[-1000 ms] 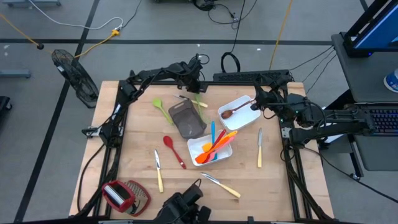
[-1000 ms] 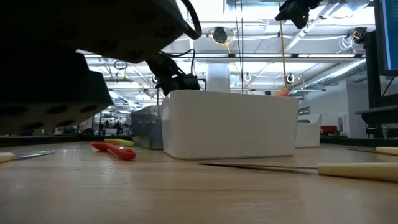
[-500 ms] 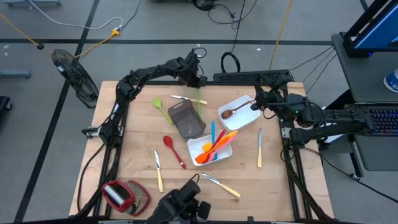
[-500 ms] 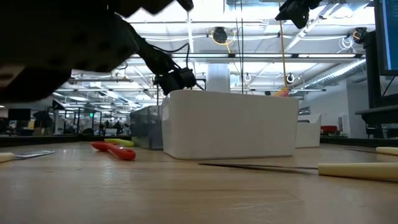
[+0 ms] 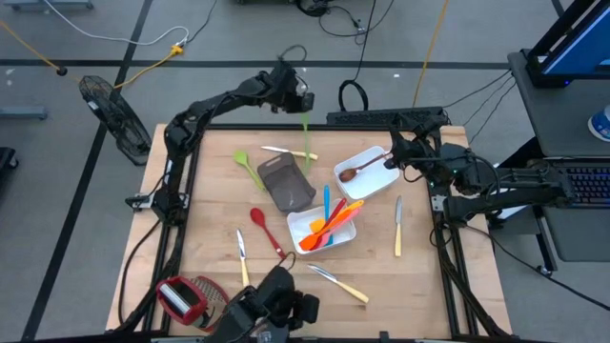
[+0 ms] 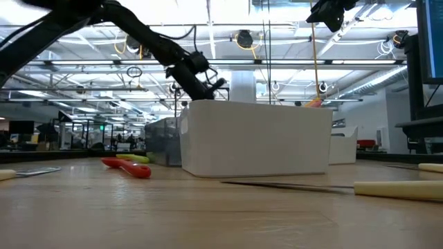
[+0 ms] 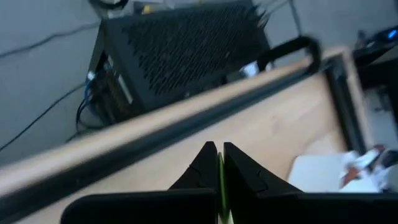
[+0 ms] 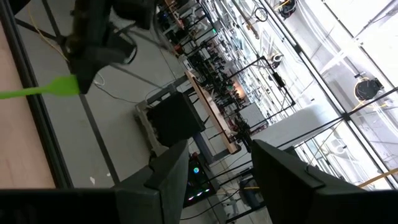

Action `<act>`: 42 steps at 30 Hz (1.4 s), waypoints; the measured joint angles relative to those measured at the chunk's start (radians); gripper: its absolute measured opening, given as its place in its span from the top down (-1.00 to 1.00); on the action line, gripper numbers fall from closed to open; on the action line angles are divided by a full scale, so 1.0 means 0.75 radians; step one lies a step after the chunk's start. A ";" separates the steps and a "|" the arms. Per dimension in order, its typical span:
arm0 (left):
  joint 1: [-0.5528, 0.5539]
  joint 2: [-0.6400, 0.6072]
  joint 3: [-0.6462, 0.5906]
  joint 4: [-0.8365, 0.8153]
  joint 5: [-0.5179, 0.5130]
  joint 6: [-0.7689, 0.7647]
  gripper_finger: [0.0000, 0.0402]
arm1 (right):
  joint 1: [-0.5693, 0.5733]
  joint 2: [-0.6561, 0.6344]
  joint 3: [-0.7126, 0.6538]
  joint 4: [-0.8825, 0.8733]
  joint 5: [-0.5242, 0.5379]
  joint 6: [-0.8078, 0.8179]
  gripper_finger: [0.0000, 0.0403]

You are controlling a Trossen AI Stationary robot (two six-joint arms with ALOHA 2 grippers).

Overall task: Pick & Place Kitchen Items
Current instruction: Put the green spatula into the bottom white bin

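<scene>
Above the table's far edge, a green spatula [image 5: 305,136] hangs upright from my left claw [image 5: 303,112], whose fingers [image 7: 205,167] are clamped together on its blade end; the thin handle points down toward the wood. Just beside it on the table lies a pale-handled knife [image 5: 276,150], and near that a green spoon [image 5: 244,159] next to a grey-brown tray [image 5: 286,183]. A red spoon [image 5: 263,227] rests on the wood toward the near side of that tray, with another pale-handled knife [image 5: 243,260] nearer the front edge. A white tray [image 5: 315,229] in the middle holds a bundle of orange, blue and pink utensils [image 5: 332,217]. A second white tray [image 5: 374,171], toward the right side, holds a brown wooden spoon [image 5: 358,171]. A further pale-handled knife [image 5: 398,225] lies well to the right of the middle tray, and one more piece of cutlery [image 5: 338,283] sits close to the front edge. At the front left corner stands a red-and-mesh tool [image 5: 191,298]. My right claw [image 5: 398,152] waits over the far right corner, its fingers [image 8: 168,175] apart and holding nothing.
</scene>
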 joint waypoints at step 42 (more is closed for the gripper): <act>-0.601 -0.398 0.002 0.483 -0.256 -0.222 1.00 | -0.001 -0.138 -0.001 -0.652 -0.953 1.389 0.16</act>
